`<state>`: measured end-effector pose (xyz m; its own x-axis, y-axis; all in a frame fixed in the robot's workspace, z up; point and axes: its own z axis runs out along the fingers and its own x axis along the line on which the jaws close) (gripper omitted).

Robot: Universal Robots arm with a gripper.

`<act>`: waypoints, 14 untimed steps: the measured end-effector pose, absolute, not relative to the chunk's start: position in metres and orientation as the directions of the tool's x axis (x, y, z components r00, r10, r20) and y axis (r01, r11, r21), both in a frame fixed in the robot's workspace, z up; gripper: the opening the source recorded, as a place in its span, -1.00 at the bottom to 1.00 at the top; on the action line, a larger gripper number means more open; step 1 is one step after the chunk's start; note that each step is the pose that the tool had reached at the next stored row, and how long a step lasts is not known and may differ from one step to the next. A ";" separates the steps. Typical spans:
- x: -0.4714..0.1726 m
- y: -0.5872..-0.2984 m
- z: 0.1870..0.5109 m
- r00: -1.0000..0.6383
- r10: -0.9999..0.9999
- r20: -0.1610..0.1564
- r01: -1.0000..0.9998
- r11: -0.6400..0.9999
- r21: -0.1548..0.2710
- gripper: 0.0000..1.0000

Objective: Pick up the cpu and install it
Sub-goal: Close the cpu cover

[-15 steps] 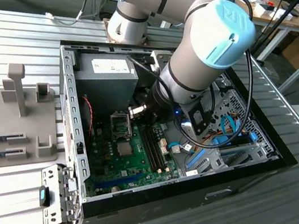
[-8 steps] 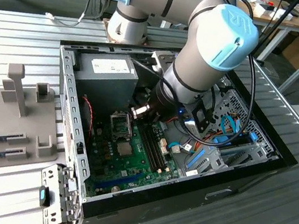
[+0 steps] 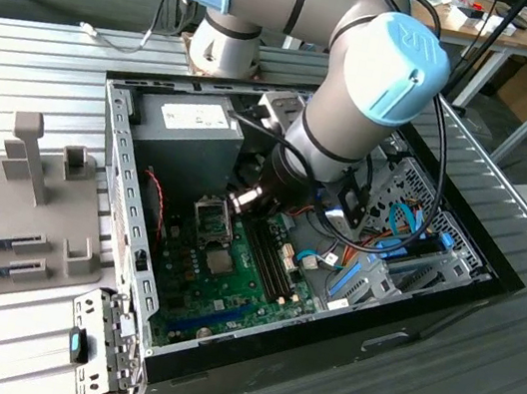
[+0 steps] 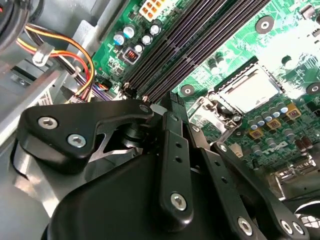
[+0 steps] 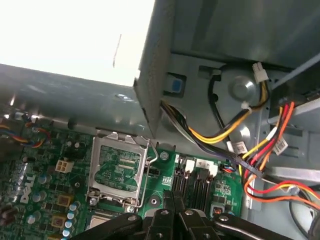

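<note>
**Silver chip in the socket, claw closed a little way from it**

Grey steel is the biggest thing we see: the open computer case [image 3: 132, 195] lies on its side on the bench. The arm [image 3: 364, 82] reaches down into it from the far side. The power supply box [image 3: 188, 134] fills the case's far corner on the exterior view's left. Nearer than that lies the green board [image 3: 227, 292], with the dark memory slots [image 3: 268, 259] running near to far across its middle.

The gripper [image 3: 241, 196] hangs low over the board at the far end of those slots. In the first wrist view its two black fingers [image 5: 167, 202] stand pressed together side by side, and we see nothing held between them.

The cpu [image 4: 247, 90] is a pale silvery square. As far as we can judge from the slanted second wrist view, it lies flat in the socket on the board, ringed by the metal socket frame. The hinged load plate [image 5: 117, 170] stands lifted off it, and the board shows through its opening.

From the claw, the chip lies toward the exterior view's near side and slightly to its left, apart from the fingertips. Being square, it offers no long axis to line up on; its edges run roughly parallel to the memory slots.
</note>
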<state>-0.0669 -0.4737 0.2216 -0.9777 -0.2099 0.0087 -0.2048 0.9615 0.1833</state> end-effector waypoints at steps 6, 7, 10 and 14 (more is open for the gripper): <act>-0.064 -0.473 0.222 -0.963 -0.270 0.012 -0.262 0.942 0.208 -0.79; -0.064 -0.473 0.221 -0.961 -0.277 0.013 -0.268 0.940 0.210 -0.79; -0.062 -0.472 0.221 -0.953 -0.302 0.017 -0.291 0.932 0.214 -0.79; -0.060 -0.471 0.220 -0.938 -0.346 0.023 -0.333 0.918 0.217 -0.79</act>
<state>-0.0603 -0.4714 0.2204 -0.9381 -0.3456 0.0228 -0.3327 0.9177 0.2172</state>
